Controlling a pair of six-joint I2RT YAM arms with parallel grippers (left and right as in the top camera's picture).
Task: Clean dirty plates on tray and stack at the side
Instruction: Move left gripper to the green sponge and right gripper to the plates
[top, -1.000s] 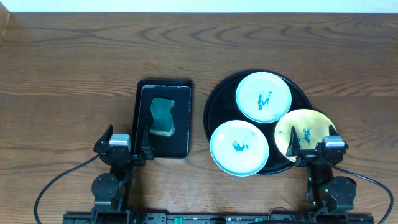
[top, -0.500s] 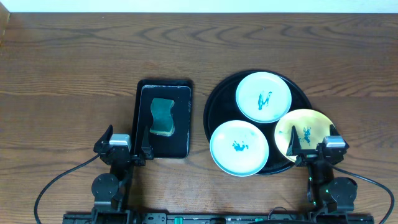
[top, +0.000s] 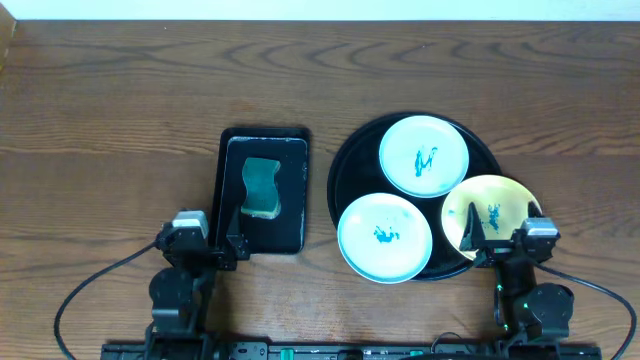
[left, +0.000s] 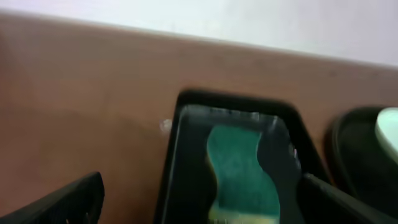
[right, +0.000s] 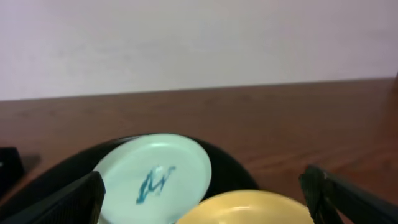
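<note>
Now 3 plates (top: 423, 155) are sitting on 1 round tray (top: 350, 170).
2 mint, 1 yellow, all stained; left gripper (top: 198, 236) & right gripper (top: 505, 236) gaping open, empty; 1 sponge (top: 262, 185) lying in rect. tray (top: 293, 215).

The left tool (left: 205, 199) and right tool (right: 205, 199) are fitted with black fingers (left: 68, 199); black arms (top: 180, 290) are capped by grey blocks (top: 190, 222) and trailed by black cables (top: 88, 298).

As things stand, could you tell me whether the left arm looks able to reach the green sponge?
Probably yes: the left gripper, jaws open, faces the sponge lying in the rectangular tray, and nothing lies between them.
</note>
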